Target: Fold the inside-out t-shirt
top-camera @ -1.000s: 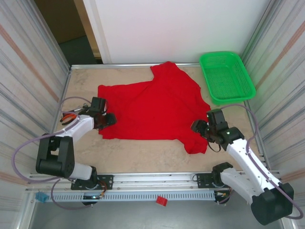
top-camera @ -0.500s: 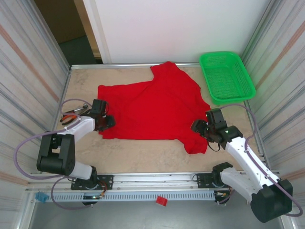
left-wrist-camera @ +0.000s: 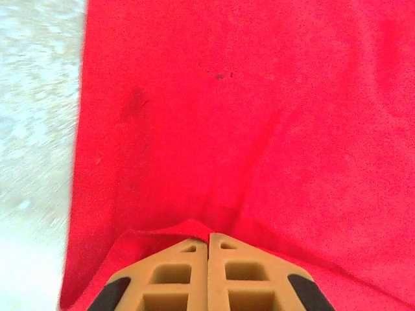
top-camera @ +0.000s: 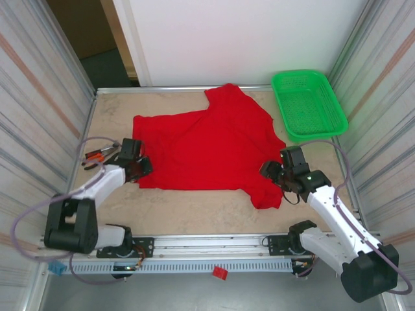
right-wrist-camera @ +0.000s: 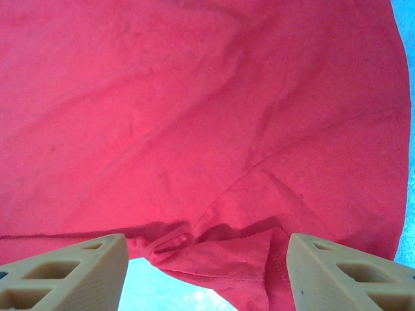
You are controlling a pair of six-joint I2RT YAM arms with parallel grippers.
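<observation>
The inside-out t-shirt (top-camera: 207,146) lies spread flat on the table, bright red and plain, with one sleeve toward the far edge and another at the near right. My left gripper (top-camera: 139,167) sits at the shirt's left near corner. In the left wrist view it (left-wrist-camera: 208,237) is shut, with a small ridge of the red cloth (left-wrist-camera: 259,116) pinched at its fingertips. My right gripper (top-camera: 273,173) rests at the near right sleeve. In the right wrist view it (right-wrist-camera: 206,262) is open, its fingers (right-wrist-camera: 78,269) straddling the bunched sleeve seam (right-wrist-camera: 214,249).
A green mesh basket (top-camera: 308,103) stands at the far right corner. A red-handled hand tool (top-camera: 96,155) lies on the table (top-camera: 194,207) left of the shirt, close to my left arm. Corrugated walls close in both sides.
My left gripper has gone from open to shut on the shirt's left edge, and its arm has shifted slightly to the left. The right arm has stayed still and open.
</observation>
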